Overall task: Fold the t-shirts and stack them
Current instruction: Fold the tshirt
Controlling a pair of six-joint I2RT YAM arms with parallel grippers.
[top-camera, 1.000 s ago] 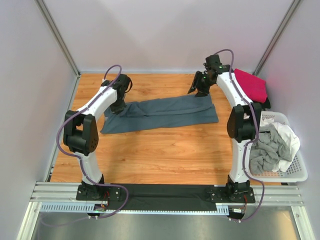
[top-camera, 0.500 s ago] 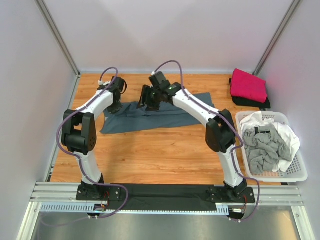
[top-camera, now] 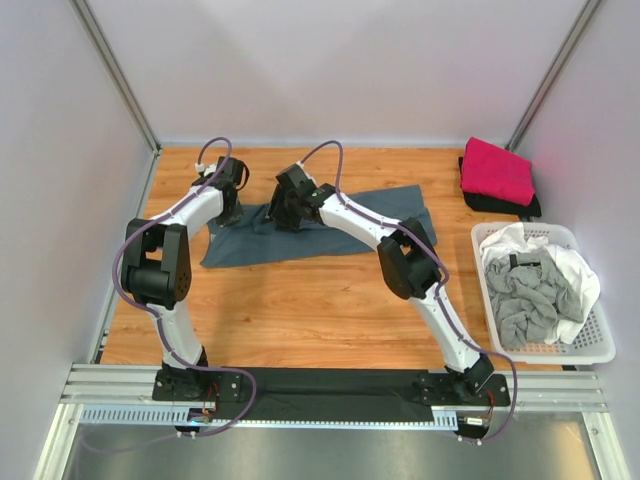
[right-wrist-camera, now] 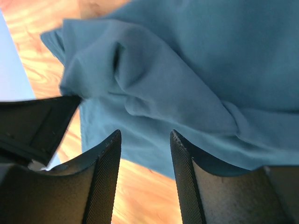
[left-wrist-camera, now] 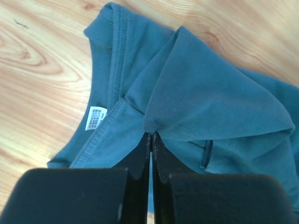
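Observation:
The slate blue-grey t-shirt (top-camera: 330, 225) lies spread out on the wooden table. My left gripper (top-camera: 228, 208) is shut on a raised fold of it near the collar (left-wrist-camera: 152, 133); a white label (left-wrist-camera: 96, 117) shows beside the fold. My right gripper (top-camera: 283, 212) is open and empty, just above the shirt's left part (right-wrist-camera: 144, 140), close to the left gripper. A folded magenta-pink t-shirt (top-camera: 497, 170) lies on a black one (top-camera: 505, 207) at the back right. White (top-camera: 570, 270) and light grey (top-camera: 530, 300) t-shirts lie crumpled in the basket.
The white lattice basket (top-camera: 590, 352) stands at the right edge of the table. The left arm's black gripper body shows at the left of the right wrist view (right-wrist-camera: 35, 126). Grey walls close in the table on three sides.
My right arm has swung from the back right across the shirt to its left end, beside the left gripper. The left gripper keeps its hold and has shifted slightly to the left.

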